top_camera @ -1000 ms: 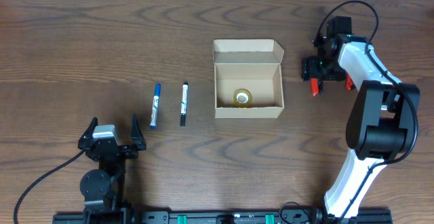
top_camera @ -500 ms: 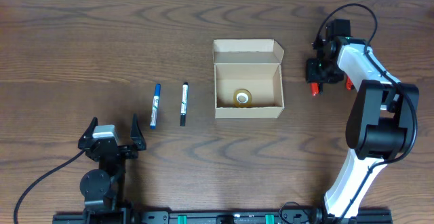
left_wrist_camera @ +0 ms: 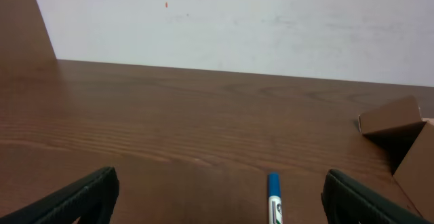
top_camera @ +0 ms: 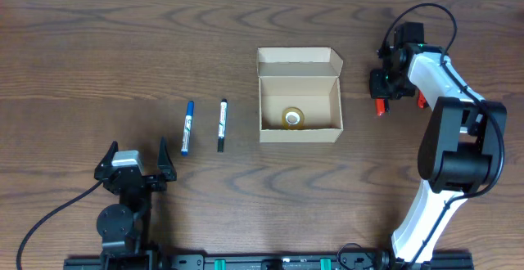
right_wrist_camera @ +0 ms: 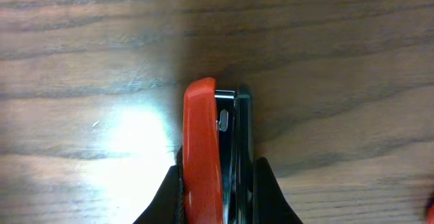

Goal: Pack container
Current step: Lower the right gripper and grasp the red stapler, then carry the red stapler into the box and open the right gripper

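The container (top_camera: 300, 131) sits open at the centre of the overhead frame, its flap lid (top_camera: 299, 58) folded back toward the top edge. A roll of clear tape (top_camera: 292, 117) already lies inside, against the near wall; the rest of the floor is bare.

Just right of the box, apart from it, the right gripper (top_camera: 380, 92) points down at the table (top_camera: 98, 49) with a red and black stapler (top_camera: 378, 105) between its fingers. The wrist view shows the stapler (right_wrist_camera: 215, 149) on its side and a finger (right_wrist_camera: 270, 193) pressed against each flank, so the jaws are clamped narrowly on it. Whether it has left the wood I cannot tell.

Over the last second the gripper has edged only slightly toward the bottom of the frame, the stapler hardly at all, and for the last half second they have hardly moved. I read that as the grasp settling, with the carry to the box not yet begun.

Left of the box lie a black marker (top_camera: 222, 125) and, further left, a blue marker (top_camera: 187, 128), both untouched. The left gripper (top_camera: 137, 152) rests at the lower left, jaws spread wide and holding nothing, as it was a second ago. Packing looks less than half done.
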